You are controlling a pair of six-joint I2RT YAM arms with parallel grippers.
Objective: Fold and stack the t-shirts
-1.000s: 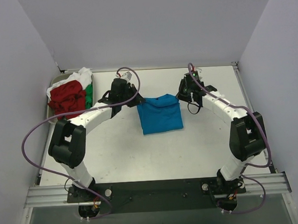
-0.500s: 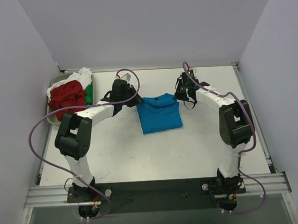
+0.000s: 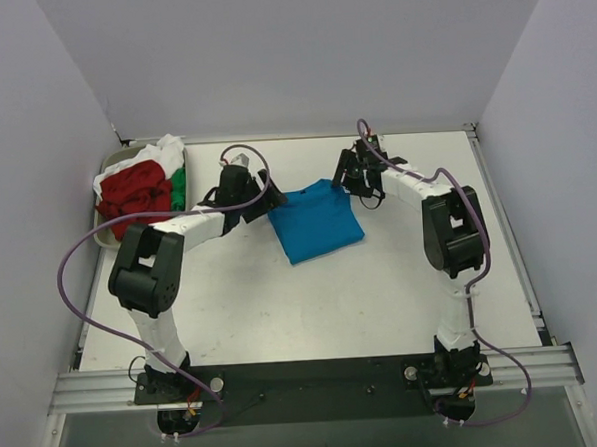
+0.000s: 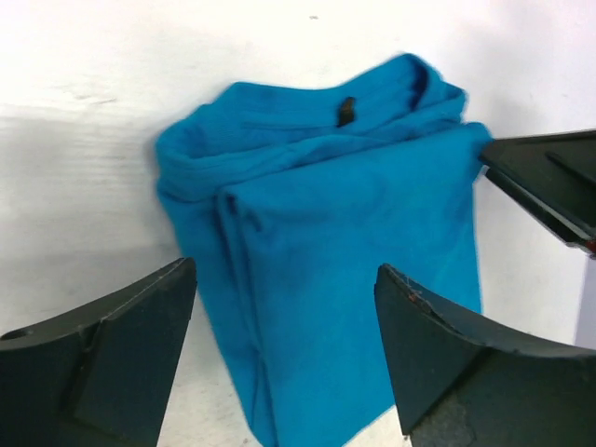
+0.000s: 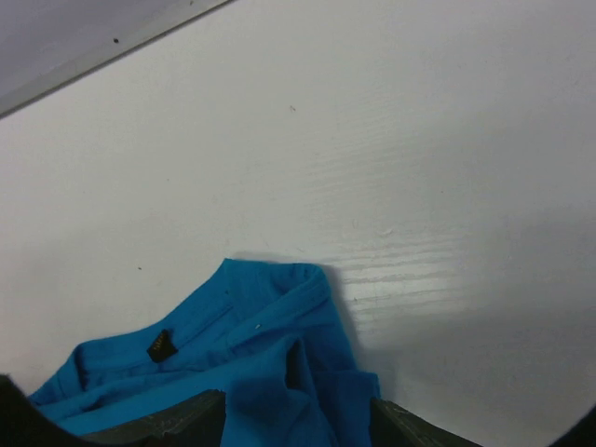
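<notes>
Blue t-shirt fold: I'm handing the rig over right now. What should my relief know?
Left gripper: open, holding nothing, over the blue t-shirt.
Right gripper: open, holding nothing, by that shirt's far right corner.
Blue t-shirt: folded, lying mid-table, tag up.
Red t-shirt, green t-shirt, white t-shirt: heaped unfolded at the far left corner.
Done: blue one folded.
Left: fold the other three, then stack all.

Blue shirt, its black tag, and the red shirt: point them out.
blue shirt (image 3: 317,226), top view, middle of the fold
black tag (image 4: 346,111), left wrist view, its centre
red shirt (image 3: 135,192), top view, middle of the heap
</notes>
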